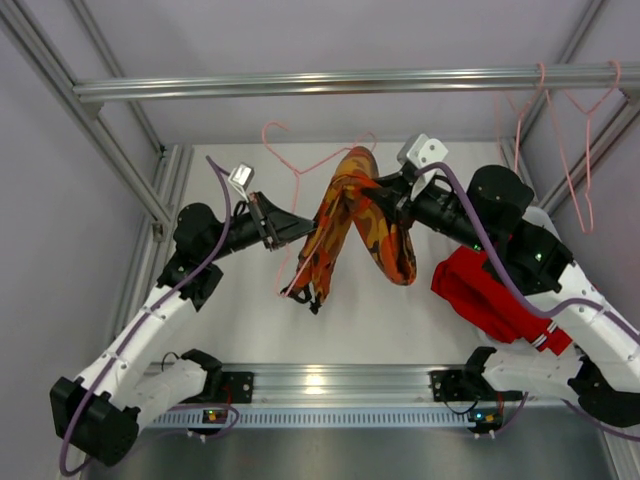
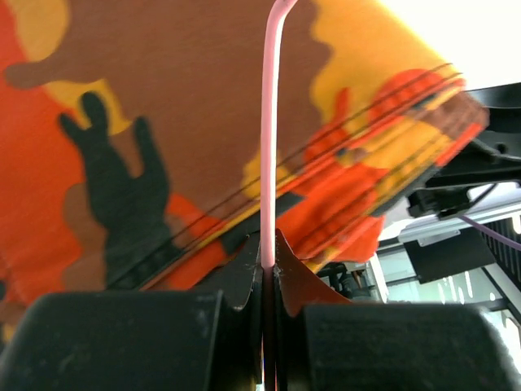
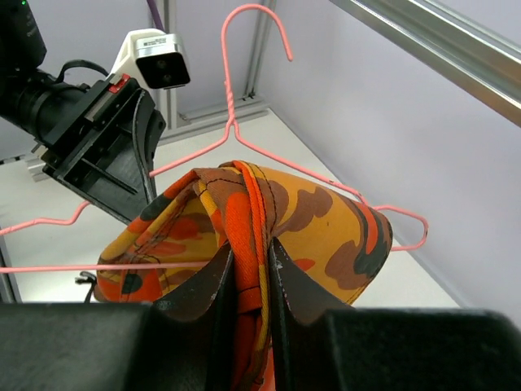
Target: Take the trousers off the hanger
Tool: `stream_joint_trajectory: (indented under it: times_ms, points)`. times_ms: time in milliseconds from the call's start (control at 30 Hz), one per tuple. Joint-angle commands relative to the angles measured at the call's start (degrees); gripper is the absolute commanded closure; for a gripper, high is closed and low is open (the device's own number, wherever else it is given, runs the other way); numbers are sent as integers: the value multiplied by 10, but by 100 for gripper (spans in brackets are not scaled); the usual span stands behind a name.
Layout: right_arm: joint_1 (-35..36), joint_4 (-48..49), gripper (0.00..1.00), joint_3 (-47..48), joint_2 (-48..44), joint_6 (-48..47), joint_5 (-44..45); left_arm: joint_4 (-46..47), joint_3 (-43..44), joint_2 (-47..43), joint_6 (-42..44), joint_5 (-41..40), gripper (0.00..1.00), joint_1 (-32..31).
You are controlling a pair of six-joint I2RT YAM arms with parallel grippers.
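Currently – camo trousers (image 1: 350, 215): soft woven cloth, orange-yellow with dark red-black blotches, stitched seams showing, bunched into a thick rumpled fold. Slung over pink wire hanger (image 1: 320, 165) – thin, smooth, twisted neck, open hook on top. Held mid-air above the white table (image 1: 380, 330), between the two arms. Two limp lobes drooping below the wire. Red trousers (image 1: 490, 295): white stripes at one end, soft, a crumpled heap on the table beside the right arm. Aluminium rail (image 1: 330, 82) across the top, extruded profile, matte. Spare hangers (image 1: 575, 150) of the same pink wire hooked at its right end.

Left gripper (image 2: 267, 261): black pointed fingers fully closed, pinching the pink wire hanger between the tips. Camo cloth just behind the wire, not in that grip.

Right gripper (image 3: 251, 252): jaws nearly closed, the narrow gap packed with a ridge of the camo trousers, clamped on cloth right by the hanger's shoulder. Cannot tell whether any wire is caught in that grip too.
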Motion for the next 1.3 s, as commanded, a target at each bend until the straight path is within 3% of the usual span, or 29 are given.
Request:
stream_joint_trajectory:
  times_ms: [0,267,600,933,1133,1267]
  points:
    - [0,90,100,63,-30,-33,-21,19,-13,0,30,-14,100,1]
    - [0,114,100,106,-21,-72,-8,23,-33,9,39,-10,100,1]
    - [0,109,100,252,20,-128,6,18,-59,19,53,-10,100,1]
    - [-4,134,100,312,9,-239,49,-12,-68,25,82,-15,100,1]
    - [-73,148,100,320,-30,-280,74,-19,-57,36,91,-13,100,1]
    - [-164,142,100,308,-81,-283,88,-13,-51,50,88,-9,100,1]
